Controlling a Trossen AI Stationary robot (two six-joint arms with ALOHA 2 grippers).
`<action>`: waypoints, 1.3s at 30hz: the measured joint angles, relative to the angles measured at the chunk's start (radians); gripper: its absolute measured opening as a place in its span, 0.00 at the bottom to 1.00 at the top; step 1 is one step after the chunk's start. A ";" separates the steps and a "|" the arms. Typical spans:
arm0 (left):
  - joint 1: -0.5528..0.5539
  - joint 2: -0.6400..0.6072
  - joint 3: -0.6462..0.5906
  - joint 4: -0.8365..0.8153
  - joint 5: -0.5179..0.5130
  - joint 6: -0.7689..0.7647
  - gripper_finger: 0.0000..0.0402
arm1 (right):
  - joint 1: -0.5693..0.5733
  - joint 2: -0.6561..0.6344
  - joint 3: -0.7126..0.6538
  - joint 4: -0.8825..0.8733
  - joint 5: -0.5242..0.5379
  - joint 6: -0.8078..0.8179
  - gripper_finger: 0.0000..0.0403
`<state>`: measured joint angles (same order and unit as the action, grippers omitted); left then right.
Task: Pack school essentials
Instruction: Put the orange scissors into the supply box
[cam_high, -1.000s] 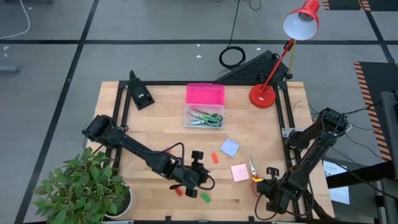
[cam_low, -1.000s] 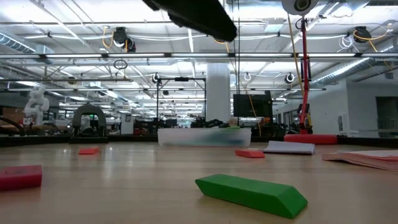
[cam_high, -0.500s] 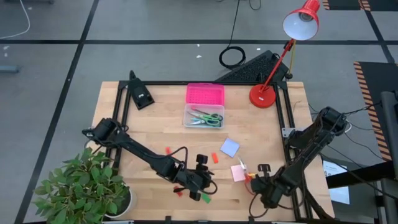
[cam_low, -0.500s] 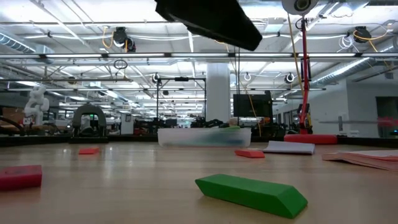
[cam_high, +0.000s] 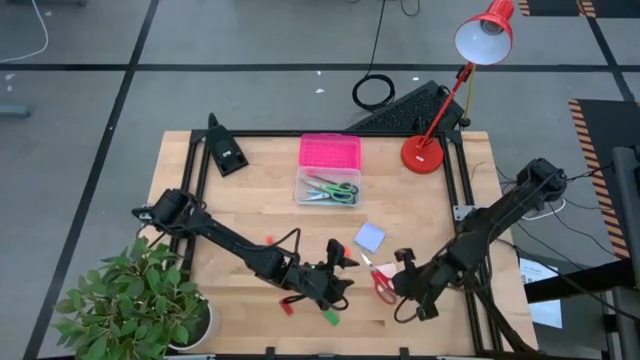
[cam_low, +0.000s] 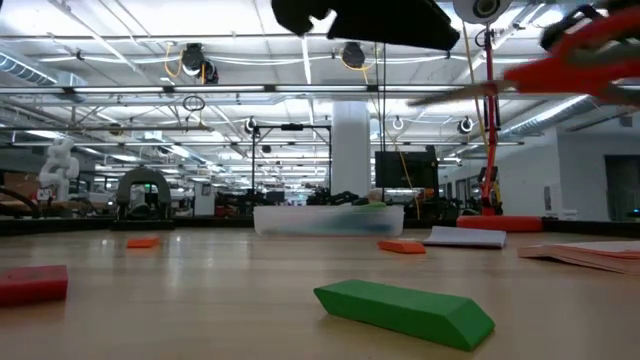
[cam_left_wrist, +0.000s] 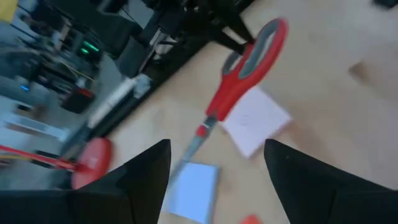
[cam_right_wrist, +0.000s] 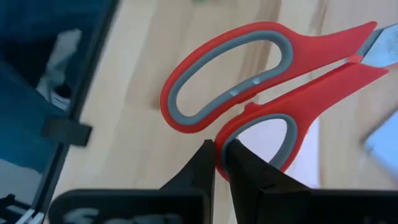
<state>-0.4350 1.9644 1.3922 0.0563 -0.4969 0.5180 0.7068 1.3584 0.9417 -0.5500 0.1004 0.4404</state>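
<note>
Pale wooden bench (cam_high: 260, 205) with black metal frame, on grey floor; industrial hall behind. Right tool (cam_high: 398, 283) clenched on the red-handled scissors (cam_high: 381, 283), lifted off the surface over the pink notepad (cam_left_wrist: 256, 118). Left tool (cam_high: 343, 268) released, hovering near the wedge-shaped green eraser (cam_low: 403, 311). Clear box (cam_high: 327, 187) holds more scissors.

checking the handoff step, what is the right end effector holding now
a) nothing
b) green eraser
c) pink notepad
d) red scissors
d: the right end effector is clamped on a handle loop of the red scissors, and the high view shows them carried above the table beside the left end effector.
</note>
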 joint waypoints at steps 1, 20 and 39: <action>0.006 0.000 0.000 0.005 -0.005 0.027 0.65 | -0.012 -0.012 0.000 0.013 0.000 -0.031 0.05; 0.067 0.000 0.000 -0.017 -0.002 0.232 0.49 | -0.279 -0.062 0.000 0.083 -0.260 -0.411 0.05; 0.066 0.000 0.000 -0.060 -0.019 0.212 0.08 | -0.314 -0.062 0.000 0.084 -0.180 -0.374 0.16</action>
<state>-0.3687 1.9644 1.3922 -0.0037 -0.5159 0.7298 0.3931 1.2968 0.9417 -0.4664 -0.0796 0.0664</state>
